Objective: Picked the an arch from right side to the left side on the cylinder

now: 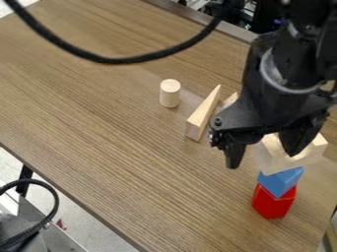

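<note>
Presently, as seen from where I stand: one wood-grained surface (118,133), set with building blocks, its grain running at a slant.

Item, one black robot arm (289,61), coming in from the top right of the view. At its lower end, one gripper (262,158), pointing down at the right side. Jaws: released and parted, one half just left of the arch with surface visible between, the other overlapping the arch from where I look.

Item, one wooden arch (289,160), pale, partly hidden by the gripper. Placed at the right, at the top of a stack, well apart from the cylinder.

Item, one blue block (281,182), angular, directly below the arch in the stack.

Item, one red block (271,203), the lowest piece of the same stack.

Item, one wooden cylinder (170,93), plain, upright, left of the arm, its round top bare.

Item, one long wooden wedge (204,115), between cylinder and gripper, narrowing toward the far side.

Item, one further pale piece (229,101), just beside the wedge, mostly covered by the gripper; shape uncertain.

Sundries: one thick black cable (112,60), looping across the top; a second dark cable (51,189), curved at lower left, over pale floor (85,219).
</note>
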`<state>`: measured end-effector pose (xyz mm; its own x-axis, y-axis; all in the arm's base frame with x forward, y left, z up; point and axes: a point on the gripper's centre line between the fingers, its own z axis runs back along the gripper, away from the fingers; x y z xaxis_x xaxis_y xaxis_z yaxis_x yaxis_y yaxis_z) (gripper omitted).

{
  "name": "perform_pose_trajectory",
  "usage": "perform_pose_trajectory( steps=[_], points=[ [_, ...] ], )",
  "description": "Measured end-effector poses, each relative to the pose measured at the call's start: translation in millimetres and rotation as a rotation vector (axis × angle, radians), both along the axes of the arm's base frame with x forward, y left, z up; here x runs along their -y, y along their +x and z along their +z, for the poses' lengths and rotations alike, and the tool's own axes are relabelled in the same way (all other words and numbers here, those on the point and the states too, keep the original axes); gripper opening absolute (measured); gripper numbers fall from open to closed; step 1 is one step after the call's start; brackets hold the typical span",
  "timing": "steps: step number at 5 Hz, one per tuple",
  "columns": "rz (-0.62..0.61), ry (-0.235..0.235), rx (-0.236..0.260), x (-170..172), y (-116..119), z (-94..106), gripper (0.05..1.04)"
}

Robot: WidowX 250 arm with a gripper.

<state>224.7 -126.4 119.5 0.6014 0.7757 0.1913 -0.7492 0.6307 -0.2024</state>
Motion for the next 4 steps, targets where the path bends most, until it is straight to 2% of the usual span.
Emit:
perform_pose_trajectory(
  steps=[1, 2, 4],
  points=[
    [0.018, -0.011, 0.027, 1.6, 5.2, -0.1, 1.0],
    [0.02, -0.012, 0.03, 4.1, 9.6, -2.0, 0.965],
    [0.052, -0.035, 0.014, 4.9, 8.5, -13.3, 0.393]
  ],
)
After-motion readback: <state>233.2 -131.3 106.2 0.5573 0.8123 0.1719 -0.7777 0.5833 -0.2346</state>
